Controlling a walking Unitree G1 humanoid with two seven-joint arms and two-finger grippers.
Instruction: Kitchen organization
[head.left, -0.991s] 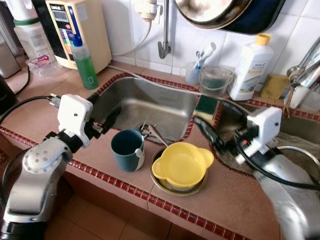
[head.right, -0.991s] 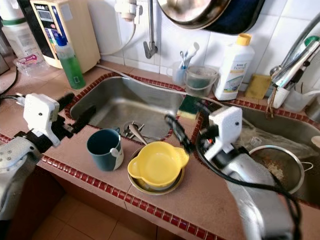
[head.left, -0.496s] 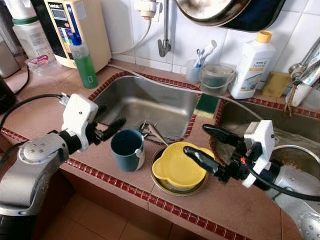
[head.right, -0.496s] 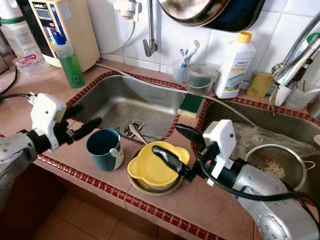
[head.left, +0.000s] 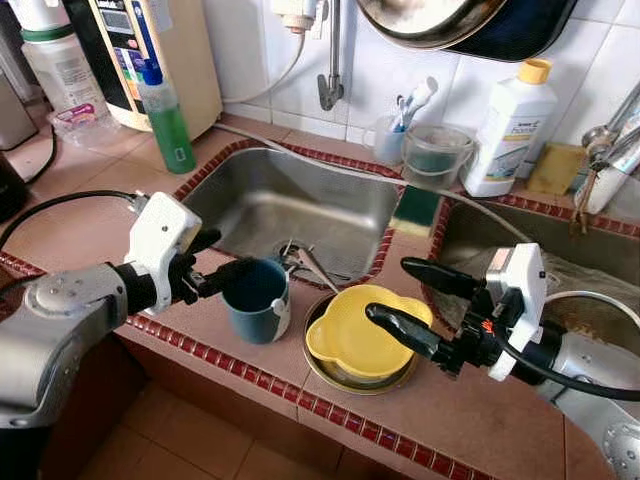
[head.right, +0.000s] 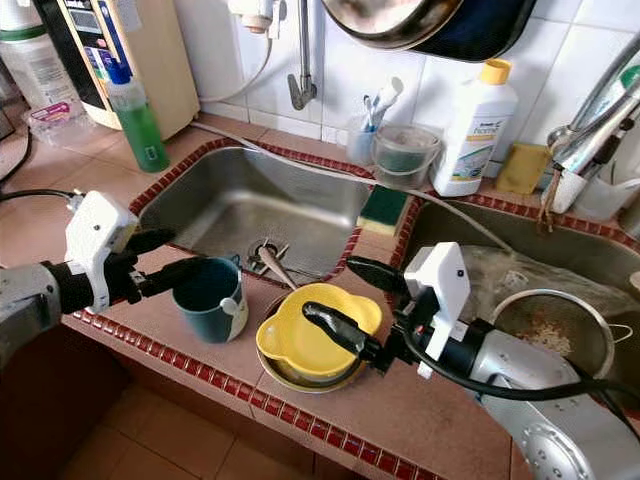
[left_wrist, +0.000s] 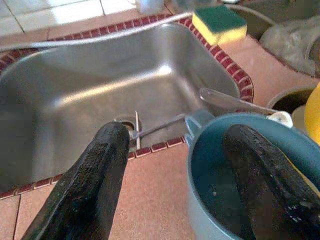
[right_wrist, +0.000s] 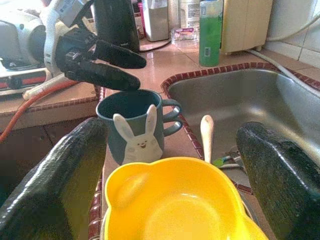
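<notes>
Both arms closing on the dishes at the sink edge.
My left gripper (head.left: 222, 258) straddles the blue mug (head.left: 255, 298) rim, fingers spread; my right gripper (head.left: 412, 300), wide, brackets the yellow bowl (head.left: 362, 335) on the counter (head.left: 480, 415).

Two silver metal arms, each ending in a boxy white wrist housing and a pincer (left pincer (head.left: 222, 257), right pincer (head.left: 396, 297)) of two long black fingers; black cables trailing.
</notes>
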